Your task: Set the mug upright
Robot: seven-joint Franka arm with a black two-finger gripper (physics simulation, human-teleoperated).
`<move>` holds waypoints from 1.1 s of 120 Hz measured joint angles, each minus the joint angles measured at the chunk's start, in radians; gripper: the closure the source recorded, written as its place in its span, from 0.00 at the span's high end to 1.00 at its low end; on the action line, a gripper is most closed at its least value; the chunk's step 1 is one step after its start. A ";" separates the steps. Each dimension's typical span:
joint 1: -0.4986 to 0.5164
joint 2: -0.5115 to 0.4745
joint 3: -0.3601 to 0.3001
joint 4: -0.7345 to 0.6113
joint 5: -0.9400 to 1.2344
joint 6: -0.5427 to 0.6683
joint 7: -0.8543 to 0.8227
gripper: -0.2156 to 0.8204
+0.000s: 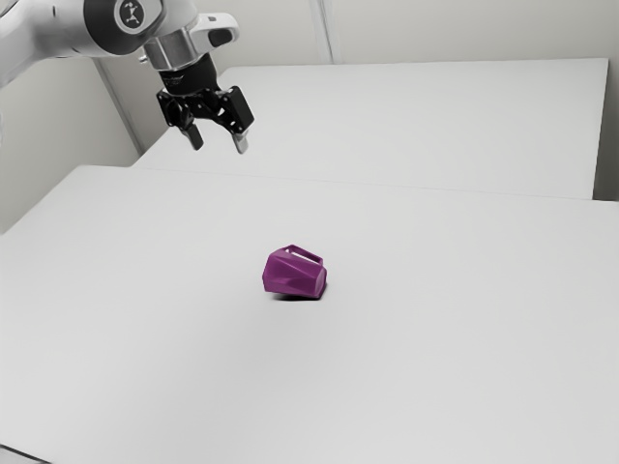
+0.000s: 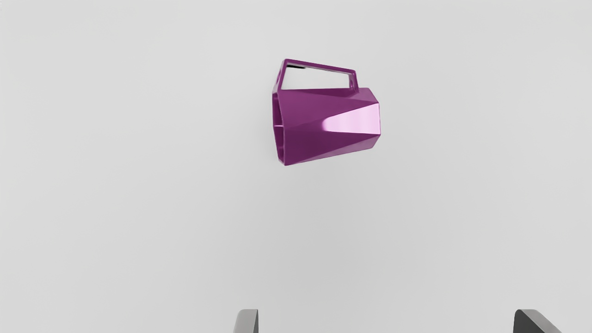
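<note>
A smooth white table (image 1: 435,377) spreads across the exterior view, pale and plain in the wrist view too. Beyond its far edge lies another broad, flat white surface (image 1: 416,121). Off-white walls (image 1: 464,29) rise behind, with a narrow upright seam (image 1: 326,34). A thin dark line (image 1: 24,454) slants across the exterior view's lower left corner.

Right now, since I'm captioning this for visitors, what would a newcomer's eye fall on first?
First, the purple, faceted mug, lying on its side on the pale, smooth tabletop, near the middle of the exterior view. Next, the black two-fingered tool, open and raised above the table toward that view's upper left.
</note>
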 joint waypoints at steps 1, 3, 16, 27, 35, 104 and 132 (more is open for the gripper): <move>0.000 0.000 0.000 0.000 0.000 0.000 0.000 0.79; 0.001 0.000 0.000 0.000 0.000 0.000 0.000 0.79; 0.006 -0.002 0.000 -0.001 0.000 -0.001 -0.001 0.79; 0.011 -0.011 0.000 -0.022 0.000 0.000 -0.001 0.79; 0.015 -0.016 0.000 -0.038 0.000 0.003 0.000 0.79; 0.104 -0.019 0.003 -0.218 -0.165 0.084 0.079 0.79; 0.158 0.007 0.005 -0.292 -0.231 0.166 0.135 0.79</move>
